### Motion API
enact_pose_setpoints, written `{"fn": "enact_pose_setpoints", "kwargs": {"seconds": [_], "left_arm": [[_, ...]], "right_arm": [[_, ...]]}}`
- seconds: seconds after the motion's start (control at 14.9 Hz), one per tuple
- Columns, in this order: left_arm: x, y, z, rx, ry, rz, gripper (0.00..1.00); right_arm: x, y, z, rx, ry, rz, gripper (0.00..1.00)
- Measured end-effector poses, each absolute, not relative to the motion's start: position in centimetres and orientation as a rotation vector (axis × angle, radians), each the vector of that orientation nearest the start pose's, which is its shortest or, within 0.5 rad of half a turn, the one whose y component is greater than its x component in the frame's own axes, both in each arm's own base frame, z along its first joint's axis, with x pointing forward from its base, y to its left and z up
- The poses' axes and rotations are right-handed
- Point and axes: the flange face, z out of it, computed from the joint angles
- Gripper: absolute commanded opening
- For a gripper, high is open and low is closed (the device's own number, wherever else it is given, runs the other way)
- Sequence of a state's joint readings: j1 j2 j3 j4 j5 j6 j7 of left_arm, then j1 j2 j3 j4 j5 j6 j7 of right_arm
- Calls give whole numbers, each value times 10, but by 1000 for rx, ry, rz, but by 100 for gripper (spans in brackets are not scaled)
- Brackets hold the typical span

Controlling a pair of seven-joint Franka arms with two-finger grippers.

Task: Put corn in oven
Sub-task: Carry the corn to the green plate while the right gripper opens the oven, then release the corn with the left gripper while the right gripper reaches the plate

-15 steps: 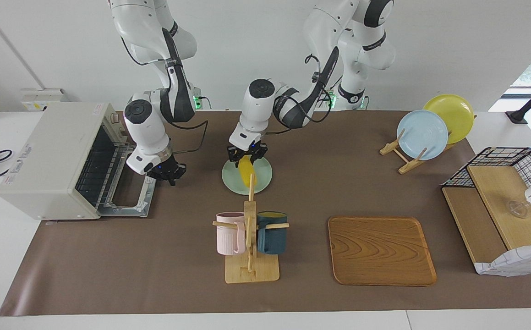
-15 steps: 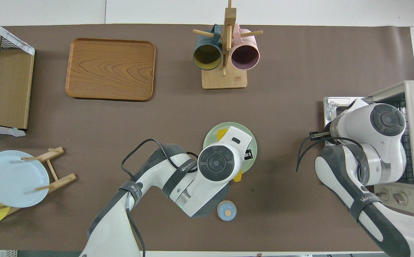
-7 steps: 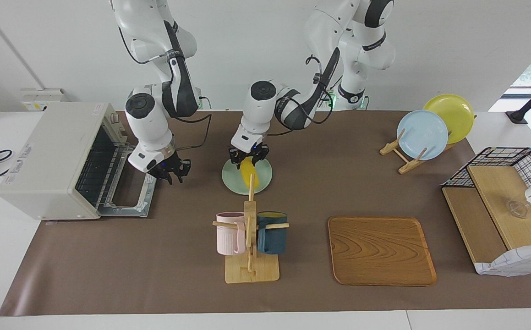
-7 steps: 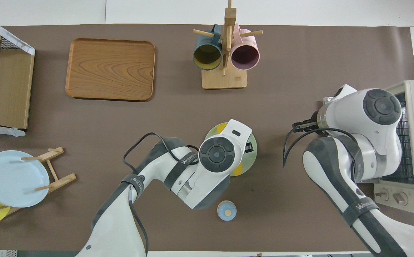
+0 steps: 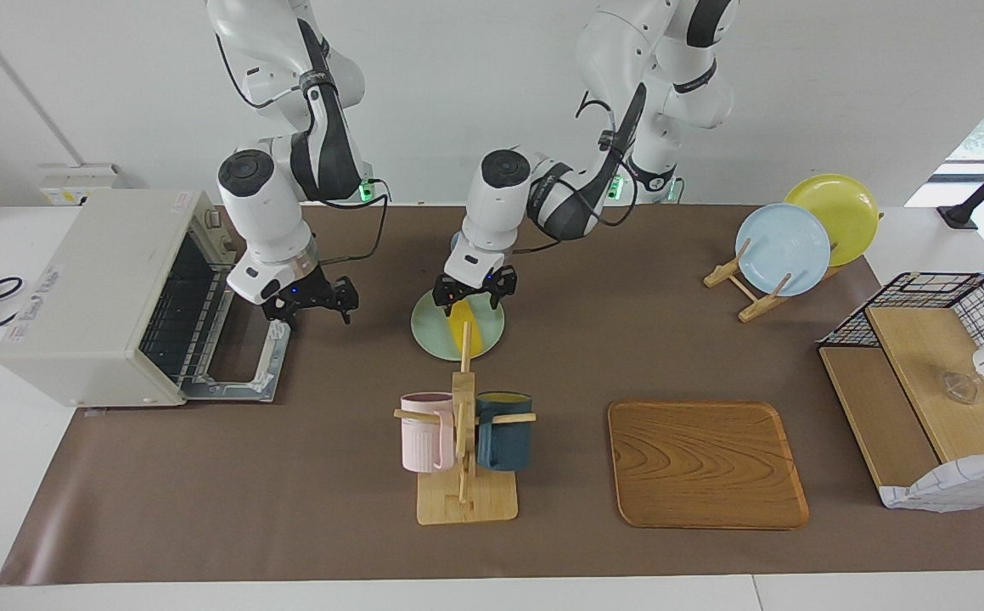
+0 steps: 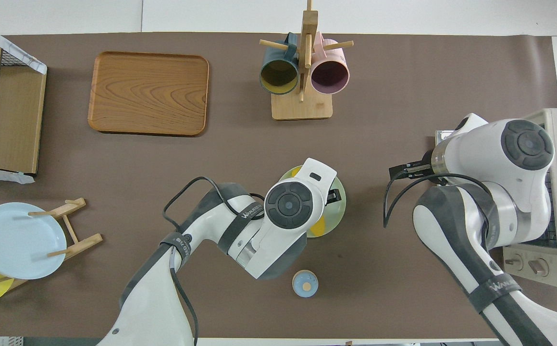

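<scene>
Corn [image 5: 463, 329] on plate [image 5: 432, 327], half hidden overhead by left gripper [image 5: 474, 294]; both grippers' jaws released.

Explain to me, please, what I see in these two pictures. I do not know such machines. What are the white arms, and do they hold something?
These are two white robot arms at one table, photographed from two cameras: one faces the robots, one looks down from above them. The left gripper hangs open over the corn, a yellow cob lying on a pale green plate; it holds nothing. The right gripper, also open and empty, is in front of the oven, whose door lies folded down. Also on the table: a mug rack with two mugs, a wooden tray, and plates in a stand.
</scene>
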State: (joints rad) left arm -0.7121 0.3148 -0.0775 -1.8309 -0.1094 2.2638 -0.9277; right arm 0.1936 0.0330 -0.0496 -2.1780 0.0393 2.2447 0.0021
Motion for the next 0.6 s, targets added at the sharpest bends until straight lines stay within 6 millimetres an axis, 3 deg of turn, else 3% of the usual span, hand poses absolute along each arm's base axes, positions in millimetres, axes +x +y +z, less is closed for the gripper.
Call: {"fn": "enact_pose_setpoints", "kwargs": {"seconds": [0.13,0.27,0.4,0.6], "left_arm": [[470,-419,414,-3271,-347,20,100],[480,-385,444,-3256,-328,36,100],[494,-347,461,-3240,-287,59,100],[520,-269,485,-3226,-192,97,100]], "right_arm": [[535,85,379,-3103,-200,-47,100],[533,104,383,-3098,-234,-26,100],[529,154,403,-3097,-216,-4,100],[518,258,438,-3093,-212,-7,100]]}}
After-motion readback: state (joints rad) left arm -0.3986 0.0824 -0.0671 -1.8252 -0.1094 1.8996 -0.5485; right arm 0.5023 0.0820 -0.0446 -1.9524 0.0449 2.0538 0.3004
